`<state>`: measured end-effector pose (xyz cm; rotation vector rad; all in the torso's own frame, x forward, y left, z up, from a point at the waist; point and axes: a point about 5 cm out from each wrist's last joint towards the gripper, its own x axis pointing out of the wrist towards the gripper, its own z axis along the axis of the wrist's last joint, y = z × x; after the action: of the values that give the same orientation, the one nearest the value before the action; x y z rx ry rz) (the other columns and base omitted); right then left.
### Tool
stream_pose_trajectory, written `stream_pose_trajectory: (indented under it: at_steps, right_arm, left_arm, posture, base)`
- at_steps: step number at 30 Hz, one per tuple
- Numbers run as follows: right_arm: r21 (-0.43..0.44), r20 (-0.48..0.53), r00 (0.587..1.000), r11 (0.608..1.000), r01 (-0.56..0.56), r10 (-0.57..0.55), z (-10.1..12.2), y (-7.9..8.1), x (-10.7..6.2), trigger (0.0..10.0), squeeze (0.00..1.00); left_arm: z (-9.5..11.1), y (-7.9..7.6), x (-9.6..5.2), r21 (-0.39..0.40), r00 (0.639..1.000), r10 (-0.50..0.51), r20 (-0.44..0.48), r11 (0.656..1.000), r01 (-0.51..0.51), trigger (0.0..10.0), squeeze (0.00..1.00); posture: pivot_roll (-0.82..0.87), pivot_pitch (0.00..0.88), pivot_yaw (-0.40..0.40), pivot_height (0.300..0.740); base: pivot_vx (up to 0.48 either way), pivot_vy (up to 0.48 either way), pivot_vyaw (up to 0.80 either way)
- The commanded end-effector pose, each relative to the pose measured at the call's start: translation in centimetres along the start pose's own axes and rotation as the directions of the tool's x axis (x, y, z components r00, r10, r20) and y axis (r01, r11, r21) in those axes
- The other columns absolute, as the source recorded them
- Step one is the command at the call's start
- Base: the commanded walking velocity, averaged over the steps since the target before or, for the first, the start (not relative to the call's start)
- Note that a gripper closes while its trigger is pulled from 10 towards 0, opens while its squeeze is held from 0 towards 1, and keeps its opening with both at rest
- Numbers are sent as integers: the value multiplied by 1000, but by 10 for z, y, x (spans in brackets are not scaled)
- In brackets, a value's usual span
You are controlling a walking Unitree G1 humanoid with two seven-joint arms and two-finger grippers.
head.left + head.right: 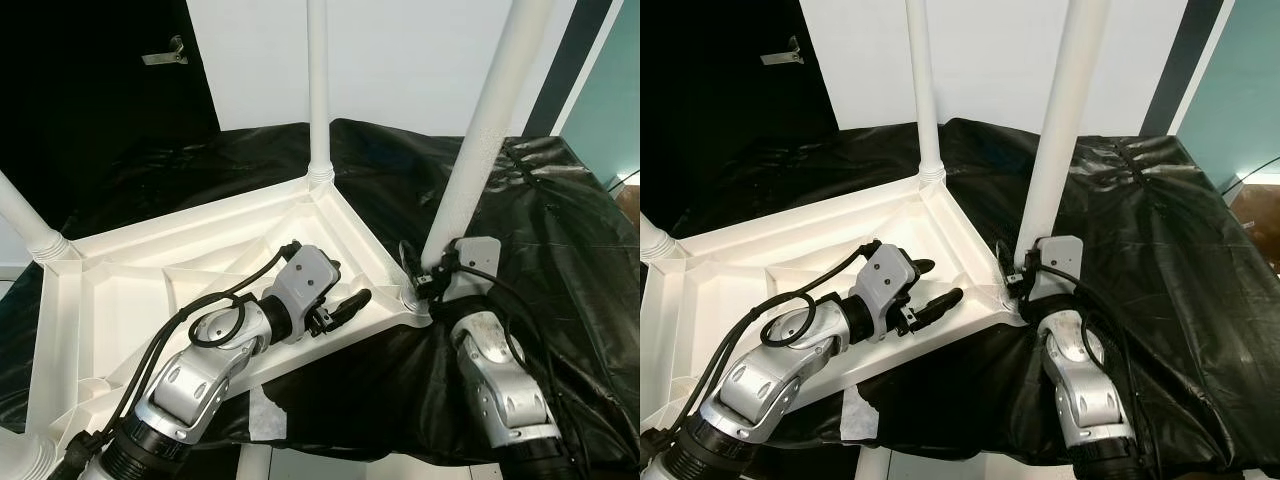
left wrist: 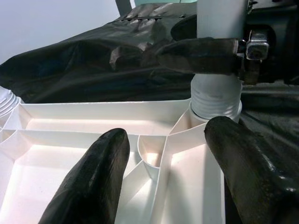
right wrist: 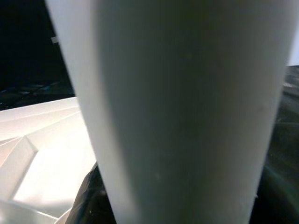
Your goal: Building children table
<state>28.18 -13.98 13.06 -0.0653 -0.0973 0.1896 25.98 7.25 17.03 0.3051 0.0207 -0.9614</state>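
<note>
Silver arms reach in from the near edge. Left end effector (image 1: pixel 340 308) hovers with fingers apart over the ribbed underside of the upturned white tabletop (image 1: pixel 150 275), which lies on a bench under a black sheet (image 1: pixel 560 230). Right end effector (image 1: pixel 432 283) is clamped around the near-right leg (image 1: pixel 490 120) just above its corner socket.

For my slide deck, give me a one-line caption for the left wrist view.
Open left gripper hovers over the upturned white tabletop while the right gripper clasps a white leg at its corner socket.
</note>
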Motion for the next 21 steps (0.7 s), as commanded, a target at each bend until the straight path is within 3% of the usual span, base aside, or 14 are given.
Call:
stream_pose_trajectory:
  at_steps: [1, 21]
  right_arm:
    - [8, -180, 984, 1000, -15, 16, -37, 2, -13, 10000, 0]
    - [-96, -121, 976, 977, -192, 180, -43, 12, -26, 10000, 0]
  left_arm:
    - [5, -3, -2, 18, 996, -85, 11, 996, 85, 10000, 0]
    - [9, -3, -3, 23, 995, -99, 15, 995, 98, 10000, 0]
  posture:
    - [-42, 13, 27, 740]
    - [-39, 17, 36, 740]
  base:
    - [0, 0, 0]
    - [0, 0, 0]
